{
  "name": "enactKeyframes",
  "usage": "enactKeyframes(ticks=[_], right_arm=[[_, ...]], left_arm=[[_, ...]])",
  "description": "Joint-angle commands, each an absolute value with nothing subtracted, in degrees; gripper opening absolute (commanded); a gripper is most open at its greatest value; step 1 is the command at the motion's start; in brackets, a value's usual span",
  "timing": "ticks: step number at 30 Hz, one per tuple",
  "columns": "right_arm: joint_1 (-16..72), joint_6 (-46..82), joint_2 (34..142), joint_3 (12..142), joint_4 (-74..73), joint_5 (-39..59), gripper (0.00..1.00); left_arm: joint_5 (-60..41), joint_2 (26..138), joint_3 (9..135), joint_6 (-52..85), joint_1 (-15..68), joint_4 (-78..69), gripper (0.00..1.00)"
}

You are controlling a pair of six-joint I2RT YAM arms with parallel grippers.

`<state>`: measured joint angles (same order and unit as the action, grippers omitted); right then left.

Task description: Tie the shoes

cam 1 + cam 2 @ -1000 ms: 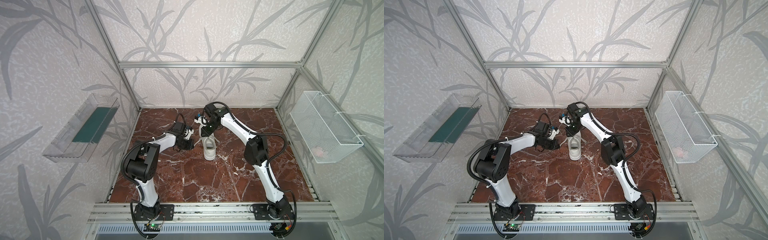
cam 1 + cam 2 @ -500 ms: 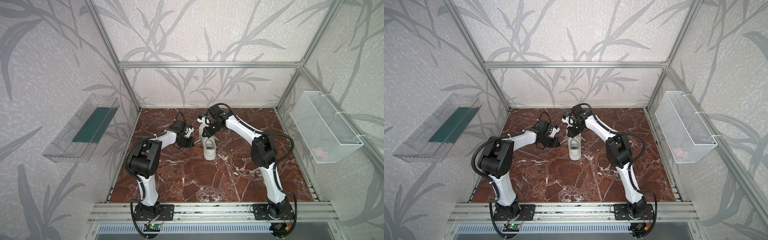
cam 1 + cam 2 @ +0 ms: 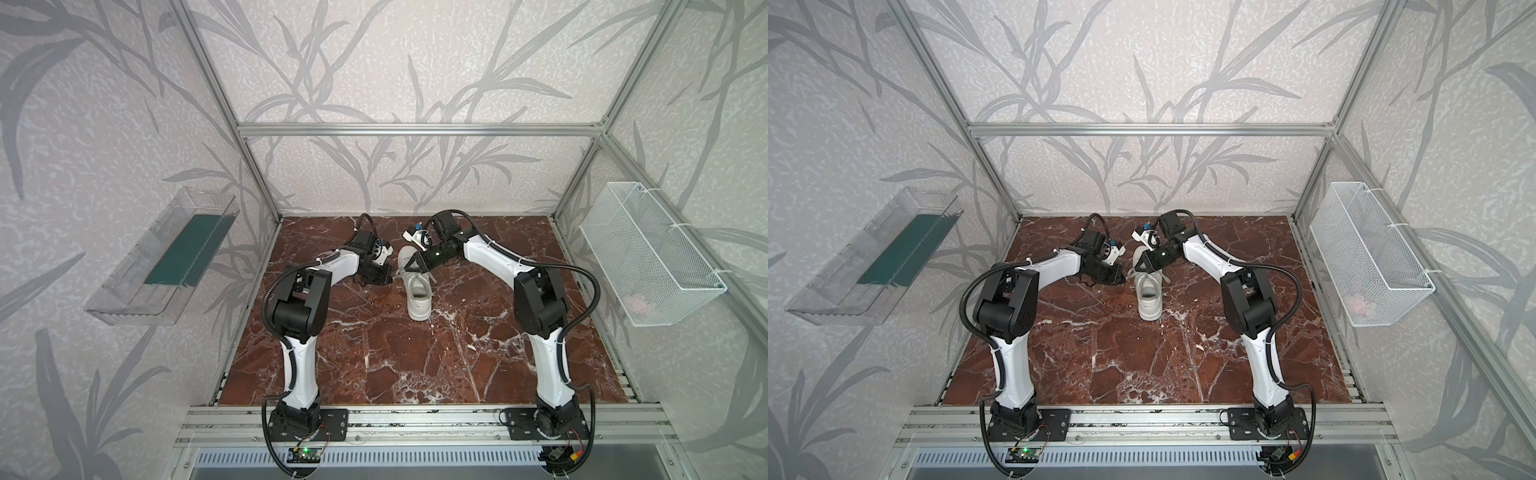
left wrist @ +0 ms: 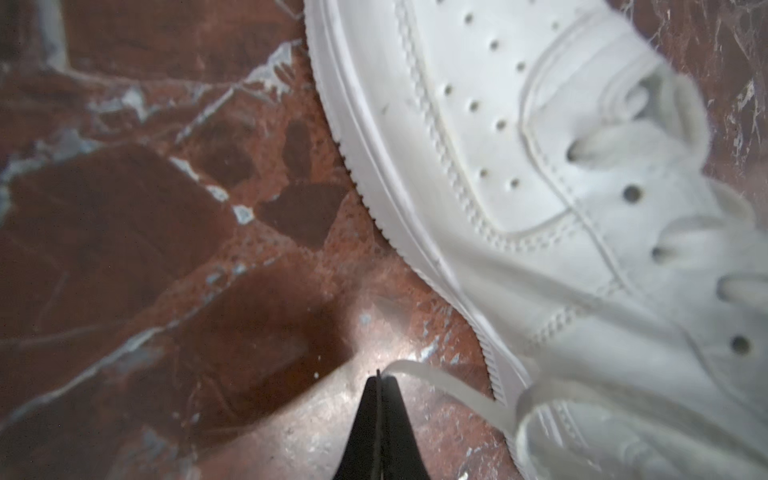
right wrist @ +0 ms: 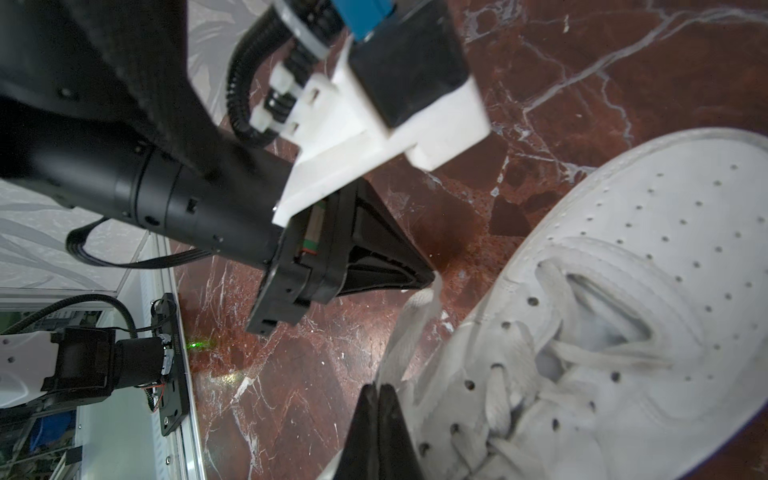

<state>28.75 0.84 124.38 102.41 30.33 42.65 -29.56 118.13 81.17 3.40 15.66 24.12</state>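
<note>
Centre frame: my left claw (image 3: 389, 280) and right claw (image 3: 409, 267) each pinch a white lace (image 5: 415, 320) of the sneaker (image 3: 417, 299).

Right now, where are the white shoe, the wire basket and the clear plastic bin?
white shoe (image 3: 417, 305): in a top view, on its toe.
wire basket (image 3: 660, 266): in a top view, on its mesh side.
clear plastic bin (image 3: 124, 308): in a top view, on its near end.

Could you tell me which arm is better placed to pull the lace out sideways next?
Left, probably: the left fingers pinch the lace end beside the shoe, with bare table behind. The right fingers are shut at the shoe; whether they grip the lace is unclear.
</note>
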Motion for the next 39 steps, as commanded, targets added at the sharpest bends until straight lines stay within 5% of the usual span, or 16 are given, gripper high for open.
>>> enactKeyframes(ticks=[1,14,23,39], right_arm=[[28.4,2.8,120.9,100.7,25.6,47.1,0.00],[27.8,2.0,119.4,97.4,23.0,50.5,0.00],[27.3,1.6,117.5,97.5,23.6,50.5,0.37],[22.9,9.6,114.5,92.4,16.8,46.9,0.46]], left_arm=[[-30.1,119.5,83.2,1.8,15.3,27.8,0.00],[-27.0,125.3,96.7,-4.1,15.2,35.8,0.00],[-27.9,127.5,104.6,-7.9,15.3,38.8,0.00],[-35.1,123.8,106.3,-9.8,16.4,28.4,0.00]])
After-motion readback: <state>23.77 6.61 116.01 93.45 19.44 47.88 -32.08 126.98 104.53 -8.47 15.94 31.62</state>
